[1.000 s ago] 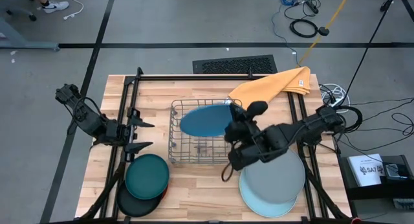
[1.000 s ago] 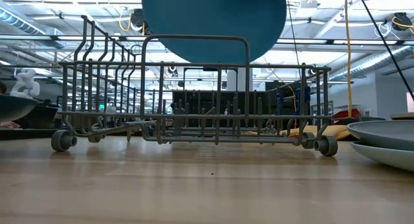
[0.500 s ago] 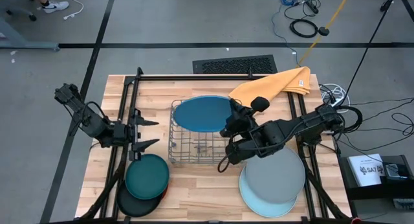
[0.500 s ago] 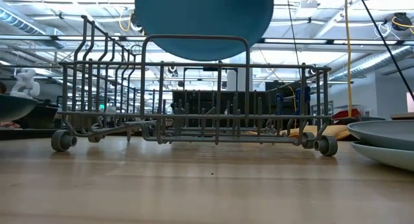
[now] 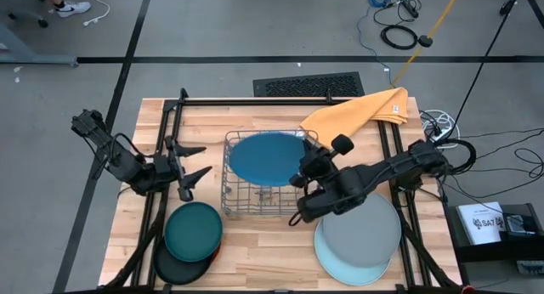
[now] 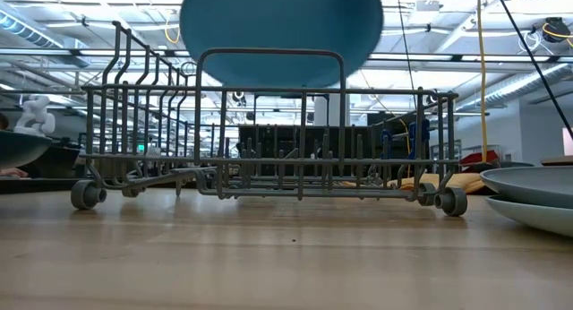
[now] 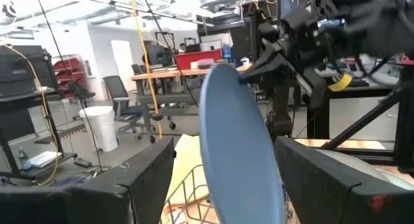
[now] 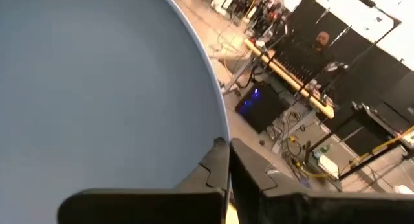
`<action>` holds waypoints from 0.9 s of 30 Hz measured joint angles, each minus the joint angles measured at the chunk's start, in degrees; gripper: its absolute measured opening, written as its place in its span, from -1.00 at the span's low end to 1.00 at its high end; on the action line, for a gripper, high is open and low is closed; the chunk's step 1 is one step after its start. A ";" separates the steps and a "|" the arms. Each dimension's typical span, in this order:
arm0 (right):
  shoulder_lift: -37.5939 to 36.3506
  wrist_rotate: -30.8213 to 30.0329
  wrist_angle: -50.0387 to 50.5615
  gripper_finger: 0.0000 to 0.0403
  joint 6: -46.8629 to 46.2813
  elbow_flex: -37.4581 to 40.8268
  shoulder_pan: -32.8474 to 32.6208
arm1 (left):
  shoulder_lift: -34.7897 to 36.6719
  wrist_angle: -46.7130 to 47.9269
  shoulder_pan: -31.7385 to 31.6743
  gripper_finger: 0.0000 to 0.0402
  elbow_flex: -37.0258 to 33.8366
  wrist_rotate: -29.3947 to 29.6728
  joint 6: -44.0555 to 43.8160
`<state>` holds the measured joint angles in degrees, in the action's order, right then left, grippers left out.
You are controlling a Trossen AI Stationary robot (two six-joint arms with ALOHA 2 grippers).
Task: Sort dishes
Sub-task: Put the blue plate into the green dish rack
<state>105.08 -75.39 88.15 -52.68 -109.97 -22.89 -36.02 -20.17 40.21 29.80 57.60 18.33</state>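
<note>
Your right gripper (image 5: 306,168) is clamped tight on the rim of the bright blue plate (image 5: 269,155), holding it above the wire dish rack (image 5: 246,200) in the middle of the table (image 5: 272,243). From the low camera the plate (image 6: 281,34) hangs clear over the rack's top rail, tilted and not yet down among the wires (image 6: 269,140). In the right wrist view its blue face (image 8: 97,81) fills most of the frame, with the pinched fingers (image 8: 223,162) meeting at its edge.

Your left gripper (image 5: 194,161) sits at the table's left side, near the rack, its fingers spread wide with nothing between them; its wrist camera sees the blue plate (image 7: 239,140) nearly edge-on, with the right arm behind it.

The other dishes lie in 2 stacks at the near edge. On the left, the dark teal plate (image 5: 193,230) rests on the black plate (image 5: 174,268). On the right, the grey plate (image 5: 361,228) rests on the pale blue plate (image 5: 344,264). A yellow-orange cloth (image 5: 361,111) lies at the far right corner of the table
</note>
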 joint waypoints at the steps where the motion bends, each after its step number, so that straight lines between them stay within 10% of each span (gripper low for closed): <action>1: 0.14 0.74 1.61 -1.00 -2.15 0.02 -0.08 | -0.03 -0.13 0.00 0.34 0.00 -0.02 0.00; 15: -0.20 -0.21 1.84 -1.00 -2.30 1.46 1.63 | -0.45 -0.36 -0.13 0.34 0.00 -0.05 -0.03; 27: -0.45 -7.22 1.86 -1.00 22.29 1.46 0.35 | -0.47 -0.28 -0.11 0.34 0.00 -4.80 0.00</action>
<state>104.63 -82.61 90.01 -30.39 -108.51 -22.53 -36.49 -20.45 40.10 29.80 52.81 18.33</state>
